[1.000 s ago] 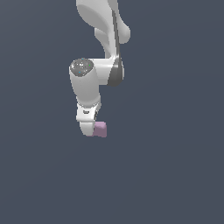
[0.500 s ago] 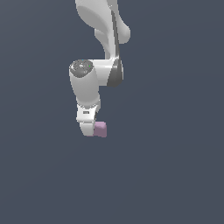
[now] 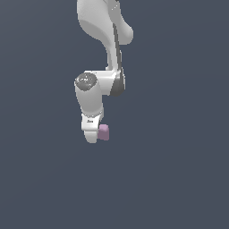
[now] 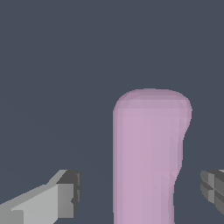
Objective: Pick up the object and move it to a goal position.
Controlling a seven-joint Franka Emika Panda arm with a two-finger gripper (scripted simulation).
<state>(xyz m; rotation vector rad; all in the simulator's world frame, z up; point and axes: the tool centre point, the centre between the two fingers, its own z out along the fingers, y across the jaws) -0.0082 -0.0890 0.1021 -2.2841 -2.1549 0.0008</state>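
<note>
The object (image 3: 104, 132) is a small pale pink-lilac lump. In the exterior view it sits right beside the lower end of my white hand, on that view's right. My gripper (image 3: 94, 137) points down at it. In the wrist view the object (image 4: 148, 157) stands between my two fingertips, with the gripper (image 4: 141, 190) straddling it. One grey fingertip (image 4: 70, 192) and the other (image 4: 212, 188) each stand apart from the object's sides with a visible gap. The jaws are open and nothing is gripped.
A plain dark grey-blue surface (image 3: 179, 179) fills both views. No other objects, containers or edges show. The white arm (image 3: 103, 40) rises above the hand towards the top of the exterior view.
The wrist has sunk slightly lower over the object. The object has not moved.
</note>
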